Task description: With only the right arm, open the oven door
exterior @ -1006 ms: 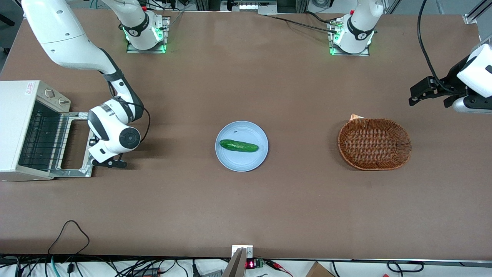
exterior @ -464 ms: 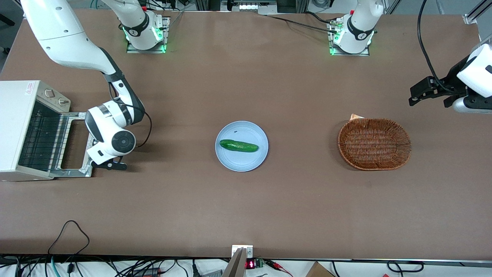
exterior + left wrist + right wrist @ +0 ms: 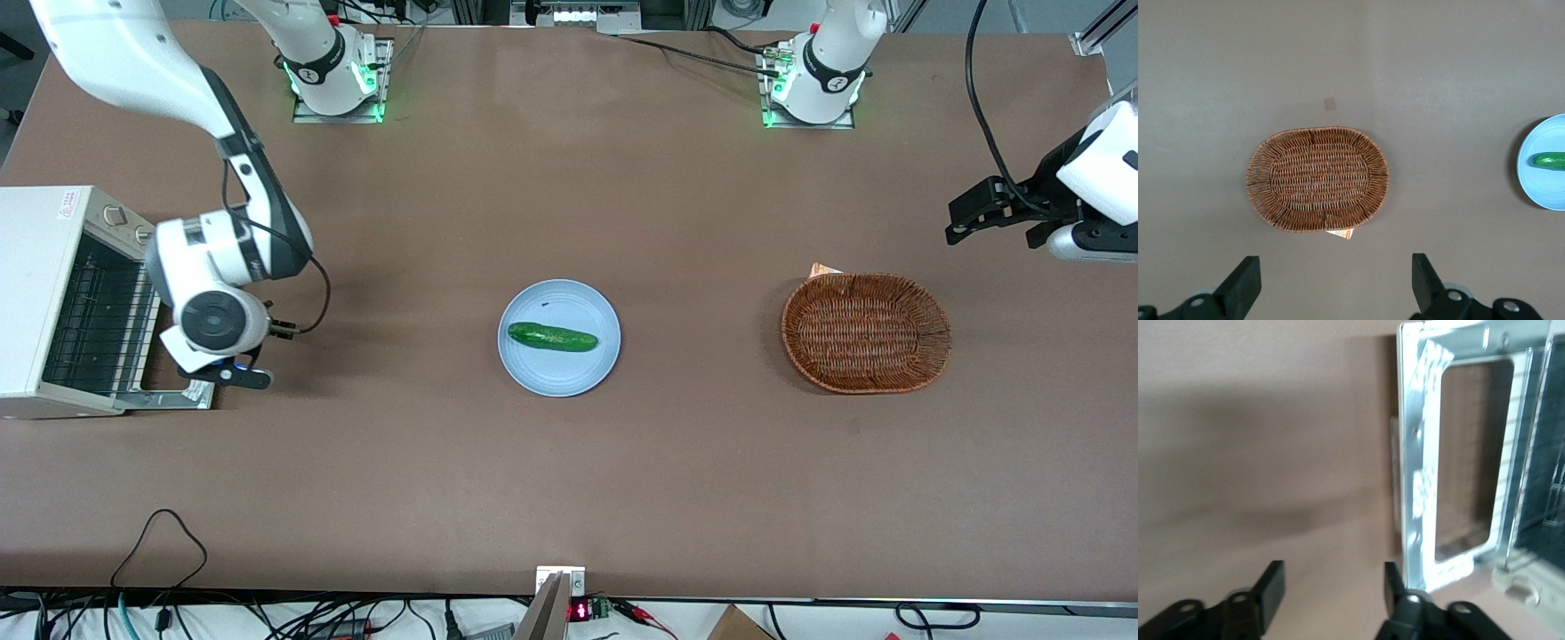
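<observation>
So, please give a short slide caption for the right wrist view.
Open gripper above the table, beside the folded-down oven door of the oven.

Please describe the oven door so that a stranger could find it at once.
Find the white oven at the working arm's end of the table. Its door lies folded down flat in front of it, below the right arm's open gripper. No other thing here has a silver frame around glass.

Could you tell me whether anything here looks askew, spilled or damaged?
Nothing stands out. The oven door lies folded down flat in front of the oven, the open gripper hovers above its handle edge, and the cucumber sits on its plate.
</observation>
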You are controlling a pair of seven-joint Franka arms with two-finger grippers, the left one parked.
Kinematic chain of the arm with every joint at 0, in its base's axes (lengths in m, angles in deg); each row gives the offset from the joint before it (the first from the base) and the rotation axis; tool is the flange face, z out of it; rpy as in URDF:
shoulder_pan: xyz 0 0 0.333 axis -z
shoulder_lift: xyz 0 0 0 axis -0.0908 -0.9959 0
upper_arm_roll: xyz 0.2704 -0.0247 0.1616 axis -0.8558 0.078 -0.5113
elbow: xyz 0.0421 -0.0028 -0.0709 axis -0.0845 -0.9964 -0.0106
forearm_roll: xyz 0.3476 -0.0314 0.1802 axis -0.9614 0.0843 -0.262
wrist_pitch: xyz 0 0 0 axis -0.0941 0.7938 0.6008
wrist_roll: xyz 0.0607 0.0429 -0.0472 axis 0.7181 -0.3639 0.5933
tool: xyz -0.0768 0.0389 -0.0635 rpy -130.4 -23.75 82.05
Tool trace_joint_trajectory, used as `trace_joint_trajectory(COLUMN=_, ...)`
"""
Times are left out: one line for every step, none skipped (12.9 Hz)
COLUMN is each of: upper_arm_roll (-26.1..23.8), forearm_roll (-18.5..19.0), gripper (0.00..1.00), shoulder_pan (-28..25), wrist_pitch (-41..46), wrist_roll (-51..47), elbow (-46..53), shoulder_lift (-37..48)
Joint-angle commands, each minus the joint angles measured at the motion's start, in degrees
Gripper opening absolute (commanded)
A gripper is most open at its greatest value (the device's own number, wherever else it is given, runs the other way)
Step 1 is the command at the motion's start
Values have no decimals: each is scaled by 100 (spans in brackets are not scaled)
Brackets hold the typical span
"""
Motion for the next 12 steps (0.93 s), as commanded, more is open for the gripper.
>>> trace_joint_trajectory(upper_arm_roll=36, forearm_roll=-922, gripper=100, shoulder_pan=110, wrist_pitch=513, wrist_roll=387, elbow=200, shoulder_lift=428)
trace_joint_trajectory(upper_arm_roll=36, forearm_roll=-1257, gripper=100, shoulder_pan=206, wrist_pitch=742, wrist_roll=431, elbow=323, shoulder_lift=560)
trace_joint_trajectory(upper_arm_roll=45, forearm_roll=-1486, gripper=100, shoulder_pan=329, wrist_pitch=987, wrist_roll=519, elbow=446, shoulder_lift=657)
trace_joint_trajectory(upper_arm_roll=45, forearm_roll=-1776, gripper=100, shoulder_pan=452, wrist_pitch=1268, wrist_roll=659, elbow=613, shoulder_lift=762)
trace_joint_trajectory(upper_arm_roll=54, forearm_roll=-2022, gripper=100, shoulder_pan=506, wrist_pitch=1524, wrist_roll=808, elbow=814, shoulder_lift=868)
trace_joint_trajectory(upper_arm_roll=97, forearm_roll=-2190, gripper=100, shoulder_pan=515, wrist_pitch=1735, wrist_roll=836, elbow=999, shoulder_lift=947)
trace_joint_trajectory(upper_arm_roll=107, forearm_roll=-2435, gripper=100, shoulder_pan=619, wrist_pitch=1972, wrist_roll=845, elbow=1184, shoulder_lift=1035)
trace_joint_trajectory(upper_arm_roll=107, forearm_roll=-2681, gripper=100, shoulder_pan=760, wrist_pitch=2148, wrist_roll=845, elbow=1334, shoulder_lift=1140)
trace_joint_trajectory(upper_arm_roll=107, forearm_roll=-2901, gripper=100, shoulder_pan=857, wrist_pitch=2324, wrist_roll=871, elbow=1466, shoulder_lift=1150)
trace_joint_trajectory(upper_arm_roll=107, forearm_roll=-2947, gripper=100, shoulder_pan=866, wrist_pitch=2517, wrist_roll=889, elbow=1632, shoulder_lift=1185)
trace_joint_trajectory(upper_arm_roll=81, forearm_roll=-2947, gripper=100, shoulder_pan=849, wrist_pitch=2685, wrist_roll=880, elbow=1764, shoulder_lift=1263)
trace_joint_trajectory(upper_arm_roll=89, forearm_roll=-2930, gripper=100, shoulder_pan=762, wrist_pitch=2634, wrist_roll=854, elbow=1722, shoulder_lift=1464)
